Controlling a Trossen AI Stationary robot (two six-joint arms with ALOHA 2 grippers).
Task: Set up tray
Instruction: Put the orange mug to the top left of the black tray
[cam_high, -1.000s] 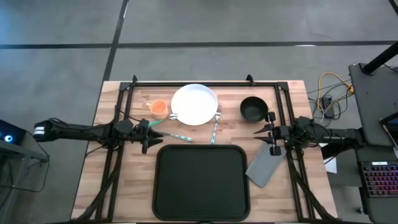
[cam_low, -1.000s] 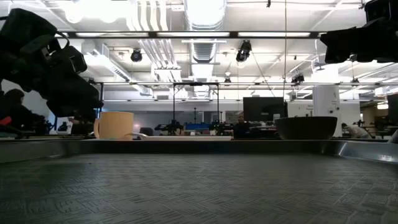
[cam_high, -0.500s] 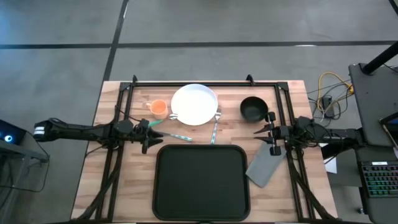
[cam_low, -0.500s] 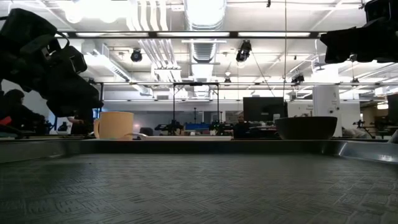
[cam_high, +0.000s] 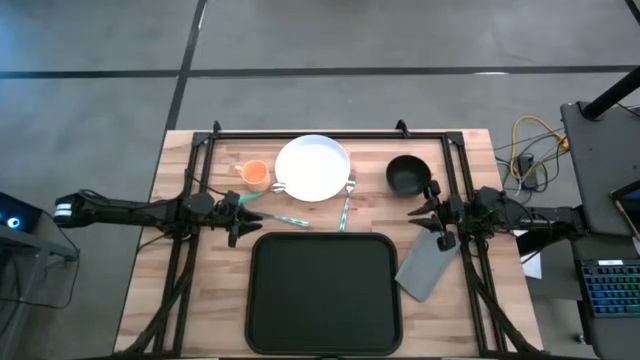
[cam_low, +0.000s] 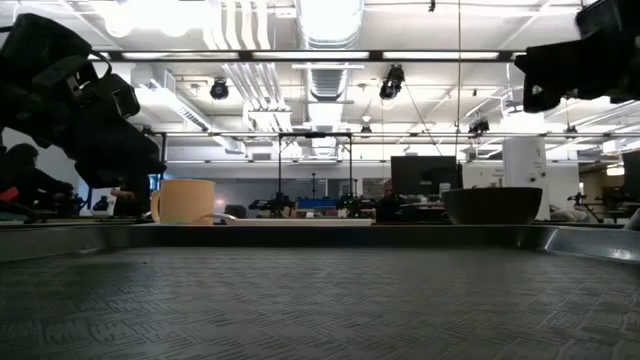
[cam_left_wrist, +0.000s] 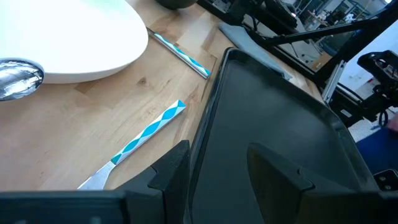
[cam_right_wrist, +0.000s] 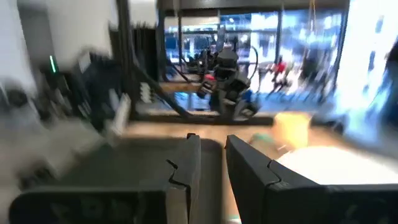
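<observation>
The black tray (cam_high: 323, 292) lies flat at the table's near middle, with nothing on it. Behind it sit a white plate (cam_high: 313, 167), an orange cup (cam_high: 255, 175) and a black bowl (cam_high: 406, 176). A blue-handled knife (cam_left_wrist: 146, 135) and a fork (cam_high: 347, 200) lie on the wood between the plate and the tray. A grey napkin (cam_high: 427, 268) lies right of the tray. My left gripper (cam_left_wrist: 217, 168) hovers open off the tray's far left corner. My right gripper (cam_right_wrist: 212, 165) hovers by the bowl above the napkin's far end, its fingers a narrow gap apart with nothing between them.
A spoon (cam_left_wrist: 18, 78) rests against the plate's left rim. A black metal frame (cam_high: 330, 131) runs along the far edge and down both sides of the table. Bare wood shows left of the tray.
My right gripper has rolled a little about its own pointing line while staying in place. Nothing on the table has moved.
</observation>
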